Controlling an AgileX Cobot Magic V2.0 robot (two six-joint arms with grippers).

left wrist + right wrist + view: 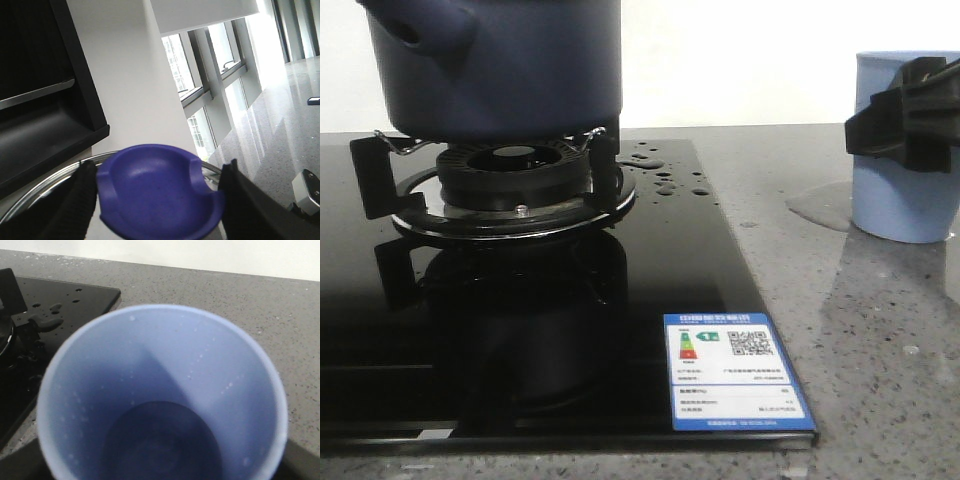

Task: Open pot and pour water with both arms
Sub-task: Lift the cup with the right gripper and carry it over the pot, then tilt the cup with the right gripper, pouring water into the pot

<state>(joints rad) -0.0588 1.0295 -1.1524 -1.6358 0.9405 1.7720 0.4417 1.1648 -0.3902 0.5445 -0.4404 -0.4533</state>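
glossy black stove (520, 380) | matte round pot (510, 70) | beaded water (665, 180)

You have one large round dark navy-blue pot (510, 70), one light blue plastic cup (900, 150), one black glass gas hob (570, 330) with one burner (515, 175), one blue-bordered energy label (735, 372), one purple lid knob (160, 192).

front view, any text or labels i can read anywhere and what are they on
Blue-bordered energy label on the black glass cooktop: a "1" in its green grade badge; the header and small rows are too blurred to read.
QR code on the same label: a code, no legible words.
Pot, light blue cup: no text visible.
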